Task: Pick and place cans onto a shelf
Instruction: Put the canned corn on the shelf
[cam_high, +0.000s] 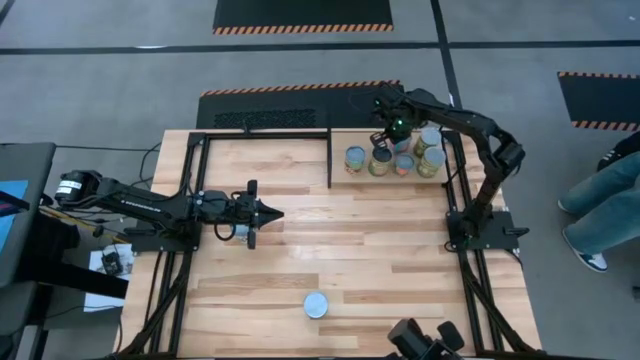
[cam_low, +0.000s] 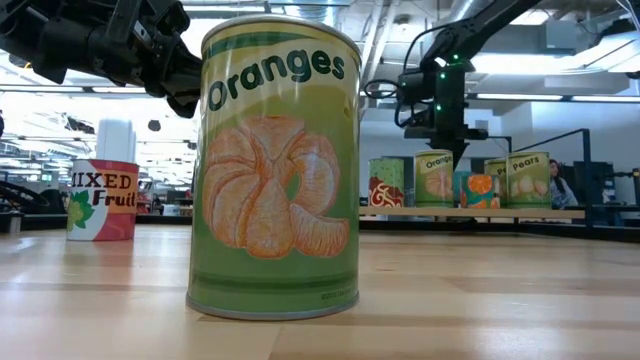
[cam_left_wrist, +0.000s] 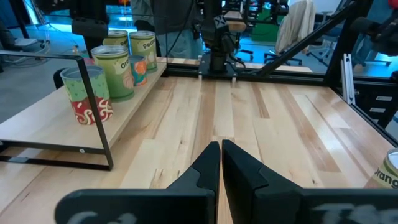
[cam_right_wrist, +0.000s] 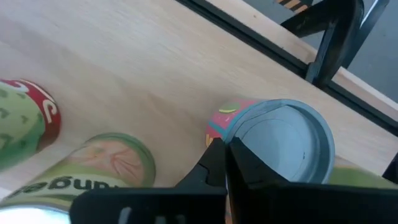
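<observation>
right gripper (cam_high: 385, 138), fingers closed and empty, hovers over cans (cam_high: 392, 160) grouped at the shelf (cam_high: 300, 160) far-right corner; left gripper (cam_high: 272, 215) closed mid-table, waiting

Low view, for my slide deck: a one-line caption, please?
Oranges can upright on the table, Mixed Fruit can behind, more cans on the shelf.

A light plywood shelf panel (cam_high: 400, 185) edged by thin black frame bars sits at the table's far right. Several small cylindrical cans (cam_high: 392, 157) with silver or pale blue tops stand upright, clustered close together on it. One more can (cam_high: 316, 304), green-labelled "Oranges", stands upright alone on the planked tabletop, well apart from the shelf.
</observation>
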